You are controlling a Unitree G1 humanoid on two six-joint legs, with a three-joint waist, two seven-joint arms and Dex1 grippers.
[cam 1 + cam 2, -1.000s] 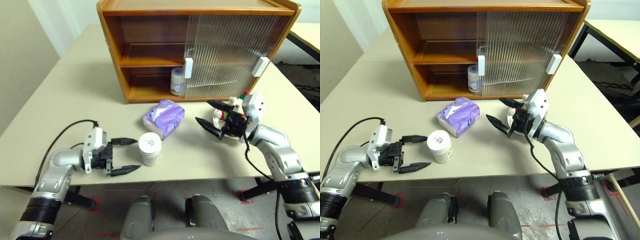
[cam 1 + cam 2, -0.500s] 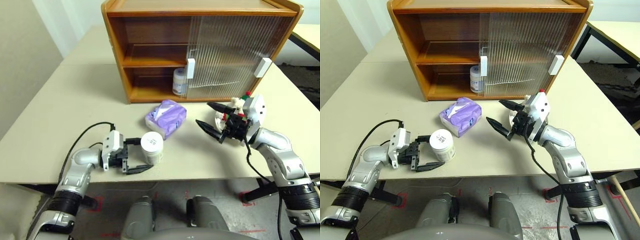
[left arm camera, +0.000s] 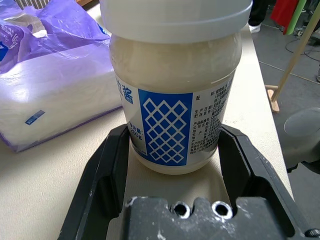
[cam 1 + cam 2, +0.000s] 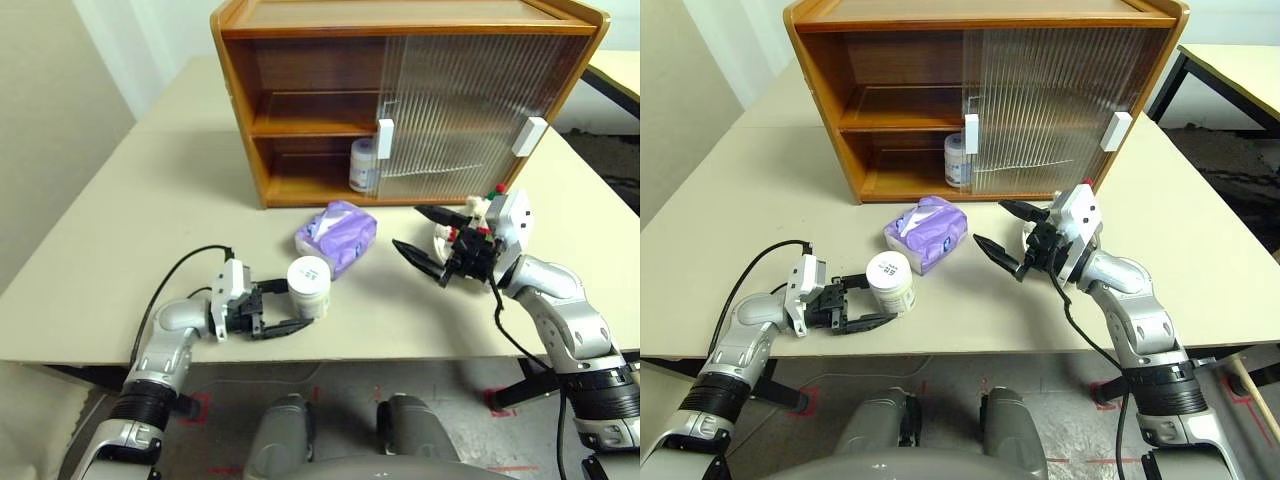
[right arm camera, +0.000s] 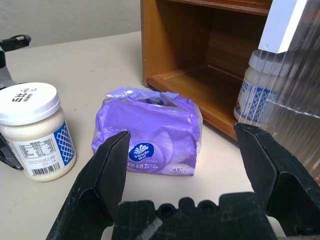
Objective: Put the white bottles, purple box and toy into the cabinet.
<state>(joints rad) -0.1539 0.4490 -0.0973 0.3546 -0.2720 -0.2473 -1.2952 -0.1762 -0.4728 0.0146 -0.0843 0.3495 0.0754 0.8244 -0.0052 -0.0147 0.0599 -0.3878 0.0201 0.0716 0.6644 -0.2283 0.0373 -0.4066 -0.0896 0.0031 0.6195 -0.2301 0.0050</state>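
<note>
One white bottle [image 4: 364, 165] shelved in cabinet [image 4: 300, 60]. My left hand [image 4: 272, 309] brackets second bottle [image 4: 308, 289] on table [image 4: 120, 230], grip unconfirmed. Right hand [image 4: 422, 236] apart. Purple box [image 4: 336, 236] at bottle's 1 o'clock, toy [image 4: 480, 212] remain.

Beige table [image 4: 120, 210] carries wooden cabinet [image 4: 300, 100], purple box [image 4: 337, 236], white bottle [image 4: 309, 287], toy's bowl [image 4: 441, 243].
</note>
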